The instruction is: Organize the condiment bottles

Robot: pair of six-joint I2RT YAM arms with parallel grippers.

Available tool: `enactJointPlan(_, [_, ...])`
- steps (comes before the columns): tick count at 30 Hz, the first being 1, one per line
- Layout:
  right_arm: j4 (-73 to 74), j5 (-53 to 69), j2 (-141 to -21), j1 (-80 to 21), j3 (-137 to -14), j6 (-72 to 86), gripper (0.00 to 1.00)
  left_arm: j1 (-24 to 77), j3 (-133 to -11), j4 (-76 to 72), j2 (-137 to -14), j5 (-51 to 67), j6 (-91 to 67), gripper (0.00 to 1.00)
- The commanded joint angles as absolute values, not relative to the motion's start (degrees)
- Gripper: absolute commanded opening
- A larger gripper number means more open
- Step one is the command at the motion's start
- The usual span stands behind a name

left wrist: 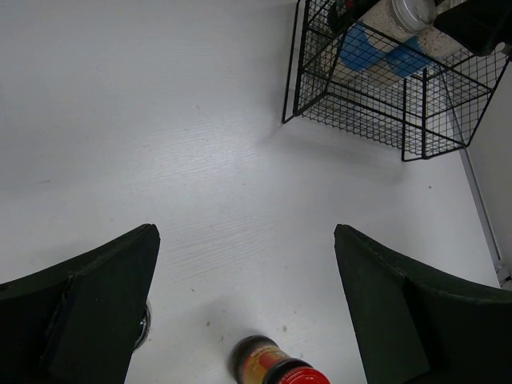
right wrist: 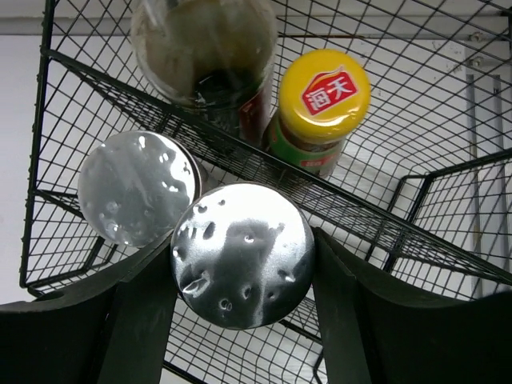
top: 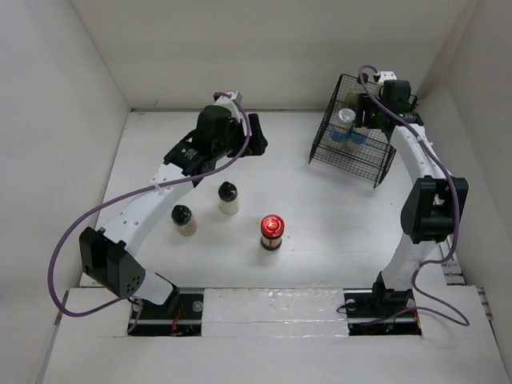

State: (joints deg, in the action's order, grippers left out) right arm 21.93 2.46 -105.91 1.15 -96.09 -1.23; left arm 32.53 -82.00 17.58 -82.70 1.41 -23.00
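My right gripper (top: 362, 120) hangs over the black wire basket (top: 376, 164) and is shut on a silver-lidded jar (right wrist: 242, 254), a finger (right wrist: 142, 320) on each side of its lid. In the basket stand the second silver-lidded jar (right wrist: 138, 188), the yellow-capped bottle (right wrist: 324, 94) and the tall dark bottle (right wrist: 204, 48). On the table stand the red-lidded jar (top: 272, 230) and two black-capped beige jars (top: 229, 198) (top: 184, 219). My left gripper (top: 258, 136) is open and empty above the table's far middle. The red-lidded jar (left wrist: 276, 368) shows low between its fingers.
The basket (left wrist: 352, 120) sits at the far right, close to the back and right walls of the white enclosure. White walls close the table on the left, back and right. My left arm arches over the two beige jars.
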Motion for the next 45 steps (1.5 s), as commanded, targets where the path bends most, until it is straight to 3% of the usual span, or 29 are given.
enactJointPlan(1, [17.05, 0.02, -105.11, -0.61, -96.77, -0.62, 0.52, 32.43, -82.62, 16.17, -81.83, 1.14, -23.12, 0.87])
enactJointPlan(10, [19.51, -4.22, -103.63, -1.85, -97.29, -0.62, 0.88, 31.90, -82.09, 16.17, -81.30, 1.14, -23.12, 0.87])
enactJointPlan(13, [20.13, -4.75, -101.79, -1.85, -97.29, -0.62, 0.93, 31.90, -82.09, 16.17, -81.30, 1.14, -23.12, 0.87])
enactJointPlan(19, [21.27, -5.70, -94.32, -2.98, -94.40, -0.09, 0.92, 31.90, -82.09, 16.17, -81.30, 1.14, -23.12, 0.87])
enactJointPlan(22, [21.27, -7.20, -87.64, -5.35, -88.09, 1.05, 0.72, 31.38, -82.09, 16.17, -80.78, 1.14, -23.12, 0.82])
enactJointPlan(23, [20.75, -6.16, -85.89, -7.54, -86.07, 1.05, 0.55, 31.38, -82.09, 16.17, -80.77, 1.14, -23.12, 0.76])
enactJointPlan(24, [20.74, -3.46, -82.48, -10.60, -82.13, 1.05, 0.18, 31.38, -82.61, 16.17, -80.77, 1.14, -23.12, 0.72])
enactJointPlan(26, [20.74, 0.77, -79.47, -14.72, -78.24, 0.27, 0.03, 31.38, -83.31, 16.17, -80.77, 1.14, -22.59, 0.62])
enactJointPlan(27, [20.74, 2.27, -78.06, -17.38, -74.66, -0.26, 0.00, 31.38, -83.32, 16.69, -80.77, 1.14, -22.59, 0.49])
enactJointPlan(28, [21.44, 3.85, -75.70, -20.01, -73.14, -0.96, 0.03, 31.38, -83.32, 16.70, -80.77, 1.14, -22.59, 0.44])
enactJointPlan(30, [24.06, 8.08, -74.10, -28.25, -70.94, -2.02, 0.20, 30.76, -83.85, 16.70, -80.77, 1.14, -22.59, 0.35])
enactJointPlan(31, [25.21, 8.78, -73.48, -30.82, -70.23, -2.63, 0.51, 30.76, -83.85, 16.70, -80.77, 1.14, -22.59, 0.33])
enactJointPlan(32, [26.09, 11.23, -72.61, -33.20, -69.35, -2.64, 0.68, 30.24, -83.85, 17.31, -80.77, 0.62, -22.59, 0.33])
enactJointPlan(35, [29.17, 14.58, -71.98, -40.85, -68.82, -4.21, 0.97, 29.62, -85.16, 18.98, -81.29, -2.01, -21.19, 0.33])
enactJointPlan(38, [32.42, 15.29, -73.03, -47.36, -68.82, -6.67, 1.00, 29.62, -88.93, 21.09, -81.91, -9.30, -18.21, 0.51])
enactJointPlan(40, [34.62, 13.54, -74.35, -51.04, -68.82, -7.20, 1.00, 29.62, -92.19, 23.28, -83.58, -12.39, -17.14, 0.72])
enactJointPlan(45, [34.11, 13.01, -76.20, -53.79, -66.89, -6.42, 1.00, 29.62, -93.43, 23.82, -83.58, -11.25, -17.14, 0.84])
